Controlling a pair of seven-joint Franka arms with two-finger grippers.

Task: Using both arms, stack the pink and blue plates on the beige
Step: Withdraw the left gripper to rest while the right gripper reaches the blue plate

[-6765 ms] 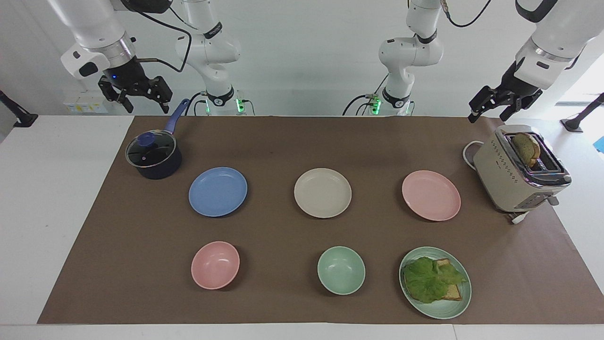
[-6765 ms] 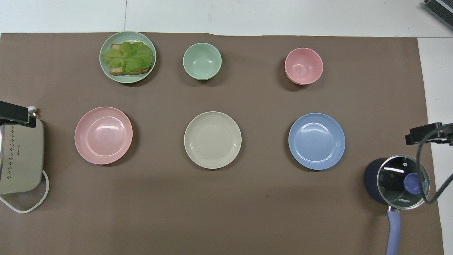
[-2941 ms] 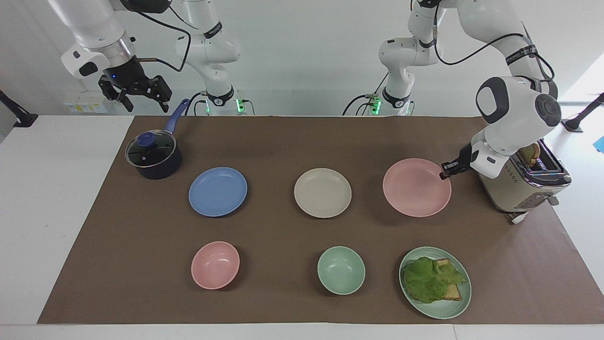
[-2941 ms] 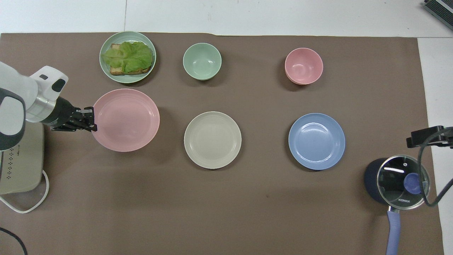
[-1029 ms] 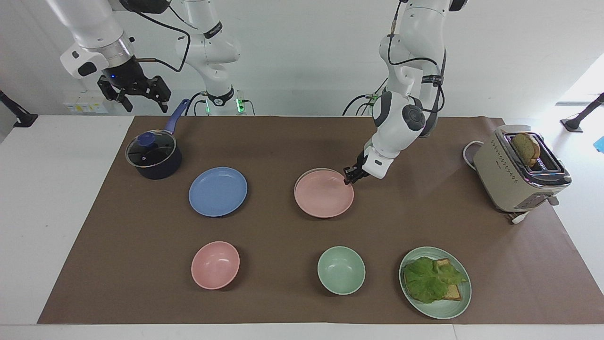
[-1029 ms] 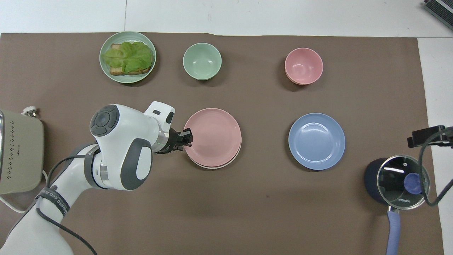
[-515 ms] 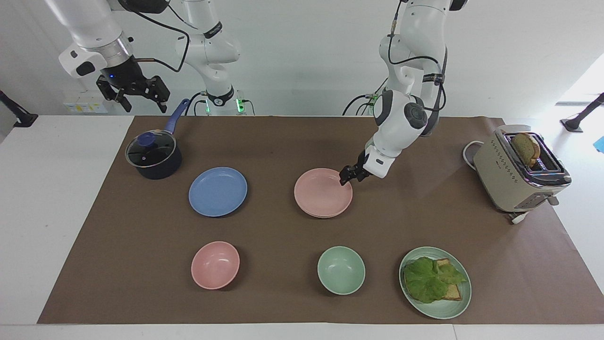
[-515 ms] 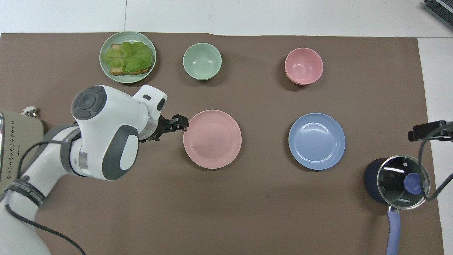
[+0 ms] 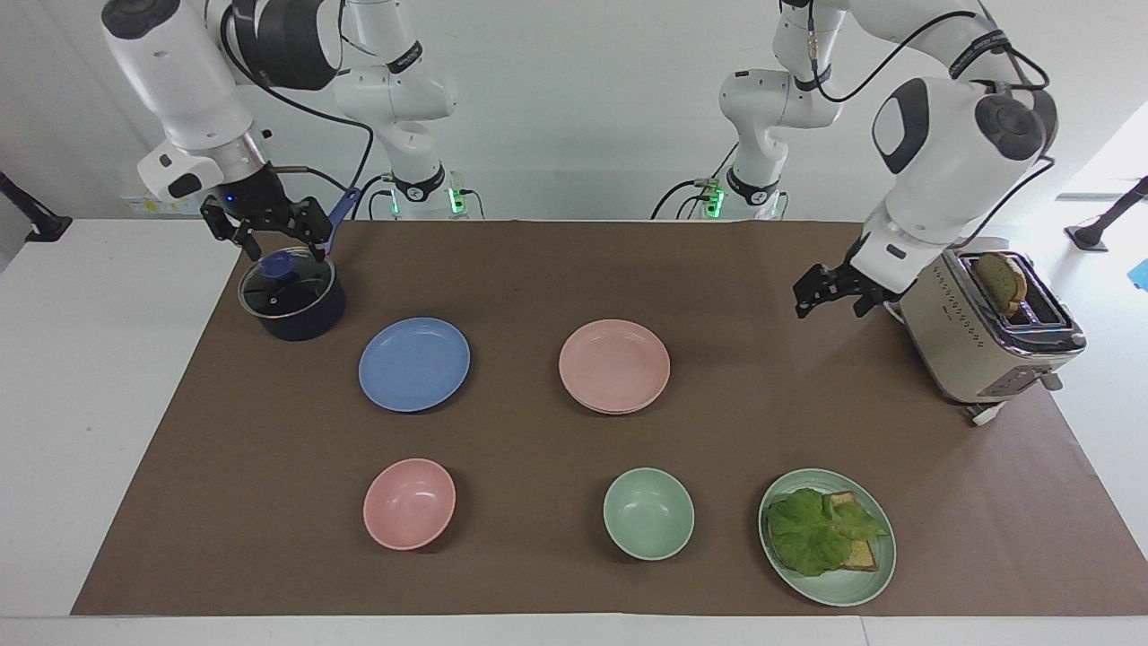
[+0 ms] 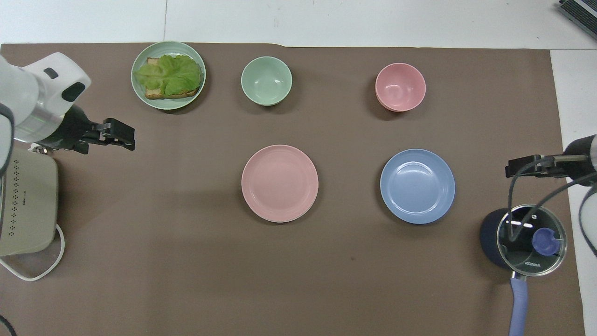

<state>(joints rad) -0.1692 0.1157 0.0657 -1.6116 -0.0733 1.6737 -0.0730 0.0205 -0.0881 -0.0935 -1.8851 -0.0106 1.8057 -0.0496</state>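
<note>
The pink plate (image 9: 614, 363) (image 10: 280, 183) lies on the beige plate at the mat's middle. Of the beige plate (image 9: 621, 412) only a thin edge shows under it. The blue plate (image 9: 414, 363) (image 10: 417, 185) lies flat beside them, toward the right arm's end. My left gripper (image 9: 830, 298) (image 10: 122, 135) hangs open and empty above the mat next to the toaster, well away from the pink plate. My right gripper (image 9: 278, 240) (image 10: 515, 168) is open and empty over the lidded pot, short of the blue plate.
A dark blue pot with a glass lid (image 9: 291, 296) stands at the right arm's end. A beige toaster (image 9: 987, 327) with bread stands at the left arm's end. Farther from the robots sit a pink bowl (image 9: 409, 502), a green bowl (image 9: 648, 513) and a green plate with a sandwich (image 9: 827, 536).
My left gripper opened, left the pink plate on the beige one, and drew back to the toaster. My right arm swung in and lowered its gripper over the pot.
</note>
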